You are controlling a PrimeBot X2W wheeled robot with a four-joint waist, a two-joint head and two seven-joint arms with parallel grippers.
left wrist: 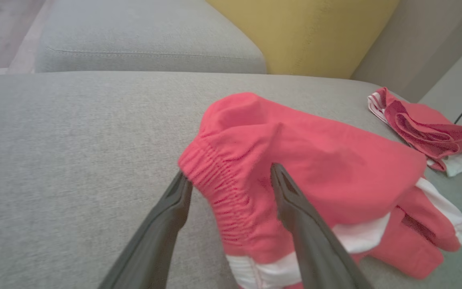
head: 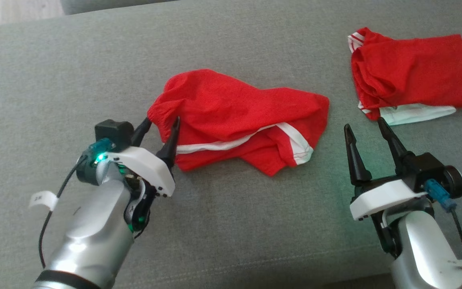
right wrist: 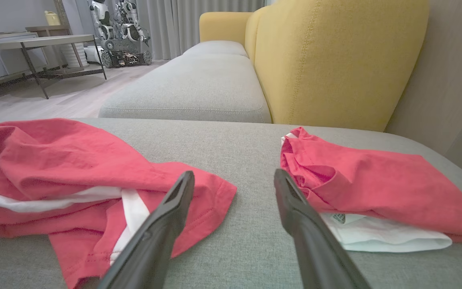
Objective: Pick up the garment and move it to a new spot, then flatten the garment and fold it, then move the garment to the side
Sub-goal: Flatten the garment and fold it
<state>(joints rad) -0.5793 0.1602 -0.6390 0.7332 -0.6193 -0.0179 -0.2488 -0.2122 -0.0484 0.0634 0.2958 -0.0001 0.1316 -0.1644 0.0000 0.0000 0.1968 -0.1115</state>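
Left gripper (head: 162, 121), wide, straddles the shorts' (head: 235, 108) waistband, perhaps touching; right gripper (head: 363, 123) wide too; open cushion (head: 62, 80) at nine o'clock.

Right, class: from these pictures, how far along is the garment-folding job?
Done: one red garment lies folded at the right. In hand: the left gripper, open, straddles the waistband of the crumpled red shorts; the right gripper hovers open. Left: flattening, folding, moving aside.

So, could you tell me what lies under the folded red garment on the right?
A white fabric layer pokes out beneath the folded red garment; the rest of it is covered.
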